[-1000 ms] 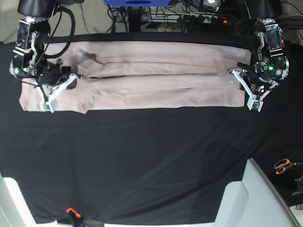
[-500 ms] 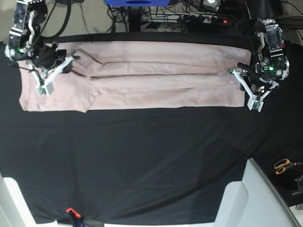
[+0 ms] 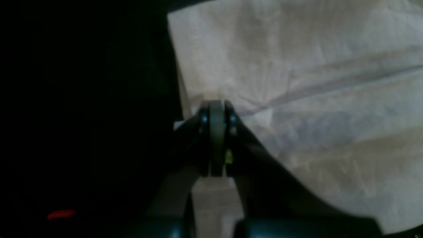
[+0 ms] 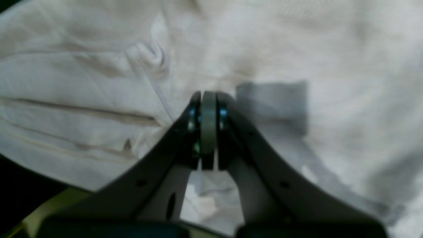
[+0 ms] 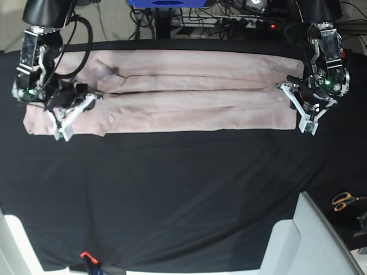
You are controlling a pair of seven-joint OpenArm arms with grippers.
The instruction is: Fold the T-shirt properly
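Observation:
The pale pink T-shirt [image 5: 189, 97] lies folded into a long band across the far part of the table. My left gripper [image 5: 280, 86] sits at the band's right end, where a crease ends. In the left wrist view it [image 3: 216, 104] is shut, and wrinkles in the T-shirt [image 3: 314, 82] fan out from its tips, but it is above the cloth, holding nothing. My right gripper [image 5: 96, 96] is over the band's left end. In the right wrist view it [image 4: 208, 94] is shut just above the T-shirt [image 4: 314, 49], casting a shadow, with no cloth seen between its tips.
A black cloth [image 5: 172, 189] covers the table. Orange-handled scissors [image 5: 344, 200] lie at the right edge. A white block [image 5: 309, 240] stands at the front right, and a red-tipped tool [image 5: 86, 256] at the front left. Cables and a power strip [image 5: 246, 23] run behind the table.
My right gripper swung up toward the shirt's far left edge, then came back down, ending slightly nearer than before. The cloth at that end stayed where it was. The left gripper stayed put.

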